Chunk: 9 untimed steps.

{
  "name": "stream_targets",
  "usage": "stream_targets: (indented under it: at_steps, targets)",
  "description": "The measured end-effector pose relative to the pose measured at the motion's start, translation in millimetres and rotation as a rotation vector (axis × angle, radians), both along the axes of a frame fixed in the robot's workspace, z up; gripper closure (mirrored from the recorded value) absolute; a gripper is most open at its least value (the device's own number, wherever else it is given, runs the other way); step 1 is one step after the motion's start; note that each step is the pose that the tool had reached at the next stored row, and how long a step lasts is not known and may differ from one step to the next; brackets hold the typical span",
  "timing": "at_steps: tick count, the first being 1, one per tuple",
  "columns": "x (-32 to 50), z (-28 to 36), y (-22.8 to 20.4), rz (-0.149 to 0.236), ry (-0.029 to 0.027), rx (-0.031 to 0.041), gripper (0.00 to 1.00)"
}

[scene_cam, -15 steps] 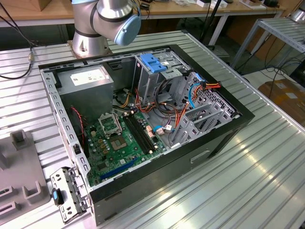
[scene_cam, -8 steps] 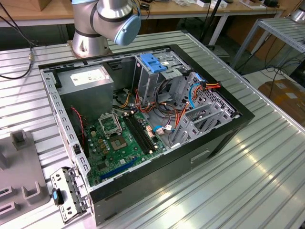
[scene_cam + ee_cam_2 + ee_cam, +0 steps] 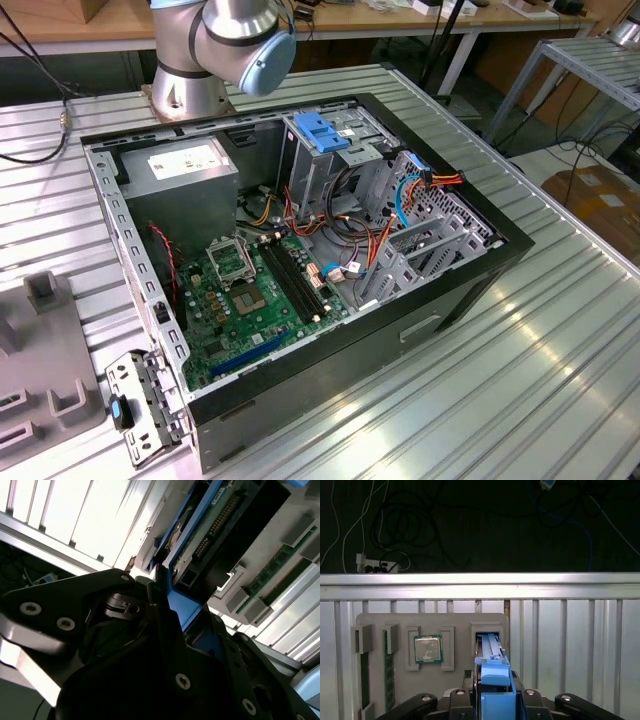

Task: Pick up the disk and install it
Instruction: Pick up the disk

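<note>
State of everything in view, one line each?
disk: standing on edge in a slot of the grey fixture, gripped.
gripper: shut on the disk's blue rail.
processor chip: lying flat in its fixture pocket.
computer case: on its side, side panel off, interior exposed.

Bare and open along the ribbed tabletop [image 3: 540, 370] on the exterior view's right of the computer case [image 3: 450, 300]. Crowded within: upright drive cage [image 3: 330, 165] and tangled cables [image 3: 345, 215] beside the motherboard [image 3: 250, 300]. In the first wrist view, tight between slot walls of the grey fixture tray [image 3: 435, 620], with gripper [image 3: 496, 692] clamped around the disk [image 3: 492, 670].
</note>
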<state>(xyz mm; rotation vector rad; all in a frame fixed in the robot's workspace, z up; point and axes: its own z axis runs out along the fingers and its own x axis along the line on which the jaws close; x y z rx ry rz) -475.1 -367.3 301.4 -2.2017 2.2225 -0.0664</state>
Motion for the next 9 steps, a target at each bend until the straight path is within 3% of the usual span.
stream_targets:
  at_steps: [4, 6, 9]
  targets:
    - [0.0, 9.6, 1.0, 0.0, -0.0157, -0.0102, 0.63]
    - [0.1, 17.1, 1.6, 0.0, -0.0193, -0.0141, 0.63]
    - [0.7, 34.1, 3.3, 0.0, -0.0235, -0.0202, 0.63]
